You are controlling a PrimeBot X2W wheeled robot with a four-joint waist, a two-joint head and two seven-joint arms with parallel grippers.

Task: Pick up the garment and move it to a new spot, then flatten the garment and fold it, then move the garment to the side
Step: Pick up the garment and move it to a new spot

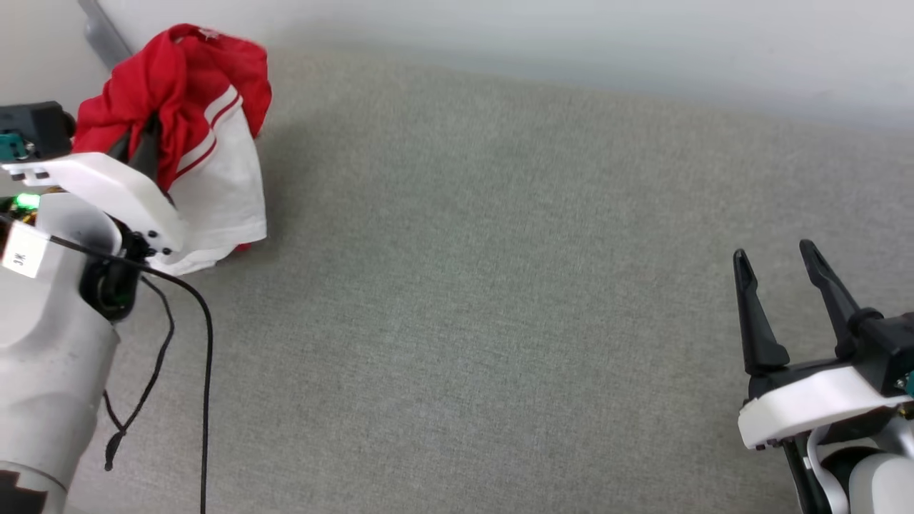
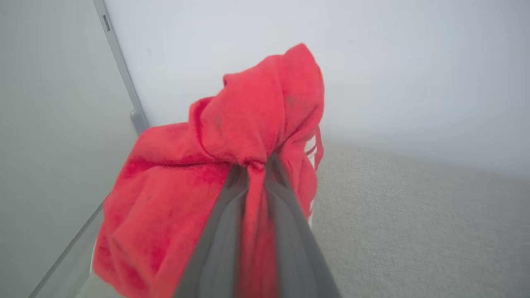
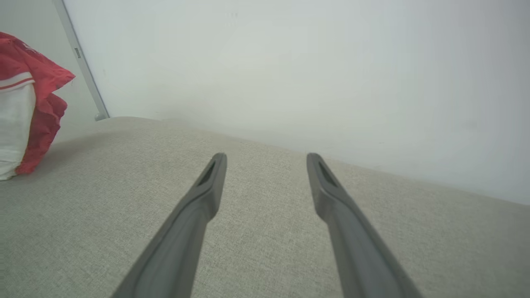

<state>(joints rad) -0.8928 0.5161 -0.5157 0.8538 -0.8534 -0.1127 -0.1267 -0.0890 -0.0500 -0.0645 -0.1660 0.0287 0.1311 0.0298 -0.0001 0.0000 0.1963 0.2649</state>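
Soft cloth on woven upholstery, among matt and glossy plastic parts.

The garment (image 1: 178,93) is soft matt knit cloth: the red part looks slightly fuzzy in the left wrist view, and the white sleeve (image 1: 221,193) looks smoother. The grey surface (image 1: 500,285) is coarse-grained woven fabric, matt. The 2 fingers of the right gripper (image 1: 773,250) and of the left gripper (image 2: 256,163) look like smooth, dark, matt plastic or rubber. The wrist shell (image 1: 807,400) is white plastic with a slight gloss. The left forearm (image 1: 50,357) is pale grey, satin and smooth. The cable (image 1: 207,343) has a smooth black sheath. The wall (image 1: 571,36) is smooth and matt.
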